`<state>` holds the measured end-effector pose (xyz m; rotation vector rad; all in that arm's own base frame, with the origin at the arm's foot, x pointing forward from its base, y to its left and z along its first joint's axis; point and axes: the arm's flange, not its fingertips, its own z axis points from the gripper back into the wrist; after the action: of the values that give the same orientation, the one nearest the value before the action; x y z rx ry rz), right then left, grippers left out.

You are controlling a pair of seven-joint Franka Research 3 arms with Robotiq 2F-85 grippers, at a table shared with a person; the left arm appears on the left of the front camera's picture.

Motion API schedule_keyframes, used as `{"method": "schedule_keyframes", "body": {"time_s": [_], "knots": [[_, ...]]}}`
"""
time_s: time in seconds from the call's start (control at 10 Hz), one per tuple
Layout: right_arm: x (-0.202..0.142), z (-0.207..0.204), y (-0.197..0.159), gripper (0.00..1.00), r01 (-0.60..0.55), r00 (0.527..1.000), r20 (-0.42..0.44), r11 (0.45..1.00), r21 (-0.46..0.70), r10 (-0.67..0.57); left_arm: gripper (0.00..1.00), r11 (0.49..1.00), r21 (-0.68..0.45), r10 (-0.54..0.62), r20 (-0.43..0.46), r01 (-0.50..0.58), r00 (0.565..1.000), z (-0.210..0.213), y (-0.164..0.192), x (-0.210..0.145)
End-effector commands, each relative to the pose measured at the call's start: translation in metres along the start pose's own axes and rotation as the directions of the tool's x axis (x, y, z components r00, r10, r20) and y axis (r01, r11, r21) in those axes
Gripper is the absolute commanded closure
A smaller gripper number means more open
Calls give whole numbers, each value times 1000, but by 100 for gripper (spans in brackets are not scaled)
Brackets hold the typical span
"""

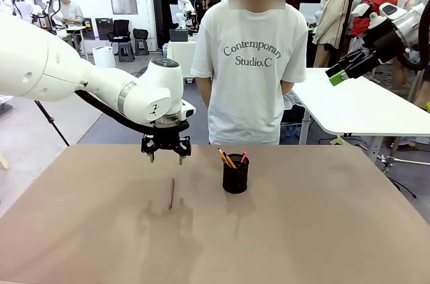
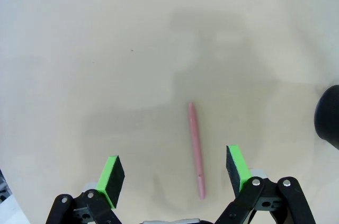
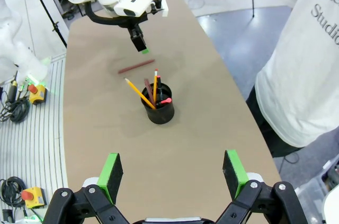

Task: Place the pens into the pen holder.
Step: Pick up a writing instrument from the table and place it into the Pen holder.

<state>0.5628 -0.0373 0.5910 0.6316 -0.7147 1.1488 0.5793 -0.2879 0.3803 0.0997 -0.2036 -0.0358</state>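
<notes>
Front view looks across the table (image 1: 322,230) at the person (image 1: 247,69) on the far side. Left wrist looks straight down, close; right wrist looks down from high. All share the pen (image 1: 171,193).

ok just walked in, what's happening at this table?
The left gripper hovers over a reddish-brown pen lying loose on the table, its fingers open. Just to the pen's right, the black mesh pen holder has several pens standing in it. The right gripper is raised off to the side, open and holding nothing. A person stands at the far edge, touching nothing.
</notes>
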Motion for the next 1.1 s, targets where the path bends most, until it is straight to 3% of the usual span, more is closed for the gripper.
{"method": "schedule_keyframes", "body": {"time_s": [0.0,1.0], "knots": [[1,1,0,0,-1,1000,1,1000,-6,1,0,1000,19,-13,5,12,1000,-1,2,-2],[1,1,0,0,-1,1000,1,1000,-6,1,0,996,-36,81,-95,-85,992,-36,3,8]]}}
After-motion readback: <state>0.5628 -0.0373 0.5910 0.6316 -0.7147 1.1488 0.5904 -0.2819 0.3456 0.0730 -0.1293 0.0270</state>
